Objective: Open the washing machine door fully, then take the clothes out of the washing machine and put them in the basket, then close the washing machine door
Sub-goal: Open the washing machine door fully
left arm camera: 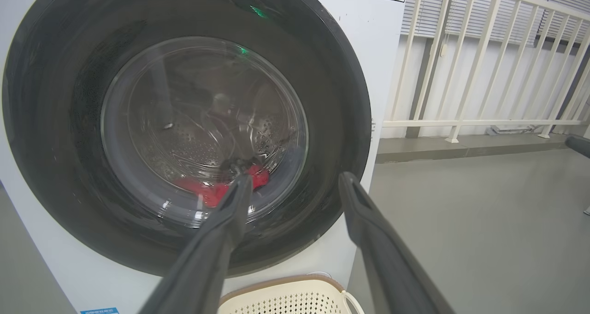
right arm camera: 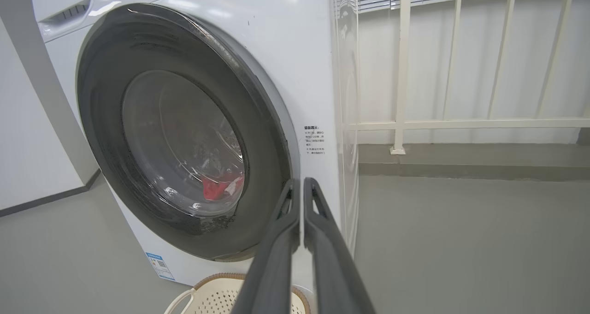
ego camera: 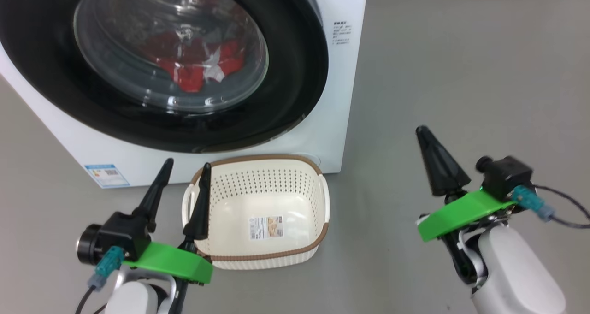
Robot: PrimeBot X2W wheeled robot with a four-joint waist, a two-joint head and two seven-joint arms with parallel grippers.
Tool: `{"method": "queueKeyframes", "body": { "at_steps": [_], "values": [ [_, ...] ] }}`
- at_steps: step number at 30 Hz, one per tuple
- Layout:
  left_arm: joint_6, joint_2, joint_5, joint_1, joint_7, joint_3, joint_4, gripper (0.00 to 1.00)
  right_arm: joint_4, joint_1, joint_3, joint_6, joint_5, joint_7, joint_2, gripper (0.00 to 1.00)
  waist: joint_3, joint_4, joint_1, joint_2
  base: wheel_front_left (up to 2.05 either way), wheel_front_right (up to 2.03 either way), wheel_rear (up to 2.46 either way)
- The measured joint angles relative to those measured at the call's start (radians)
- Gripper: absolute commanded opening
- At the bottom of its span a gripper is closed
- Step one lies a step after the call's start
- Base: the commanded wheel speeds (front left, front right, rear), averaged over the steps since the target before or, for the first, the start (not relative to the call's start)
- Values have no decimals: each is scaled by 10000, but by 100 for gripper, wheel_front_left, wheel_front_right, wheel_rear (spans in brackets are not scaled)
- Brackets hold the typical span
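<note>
Washing machine door (ego camera: pixel 299 65) sits flush shut on the washing machine (ego camera: pixel 343 97), red clothes (ego camera: pixel 189 74) behind its glass; basket (ego camera: pixel 258 158) stands empty just in front; left gripper (ego camera: pixel 187 162) hangs with fingers spread wide, right gripper (right arm camera: pixel 300 185) pinched narrow on nothing. Best, I'd say, to slip those closed tips behind the rim's edge and pull along the hinge's arc, not straight back.
</note>
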Motion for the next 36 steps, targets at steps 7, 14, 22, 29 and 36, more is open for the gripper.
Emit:
{"method": "queueKeyframes", "body": {
  "at_steps": [7,14,22,29,36],
  "values": [
    [0,25,-19,-333,0,-161,-391,100,90,-617,-144,0,1912,-19,-19,0,493,180,0,0,0,0,0],
    [0,73,-44,-408,-2,-251,-713,100,539,-1575,67,-2,4635,84,-56,0,1019,374,0,0,0,0,0],
    [0,79,-105,-794,-44,-489,-1175,100,437,-2571,322,-2,8075,1375,-644,0,1735,678,0,0,0,0,0],
    [0,75,-213,-848,-44,-610,-1632,100,385,-3222,303,-2,9890,2265,-1116,0,2288,968,0,0,0,0,0],
    [0,58,-224,-1071,-46,-629,-1962,100,541,-4230,-2,-2,11238,3018,-1384,0,2913,1199,0,0,0,0,0]
  ]
}}
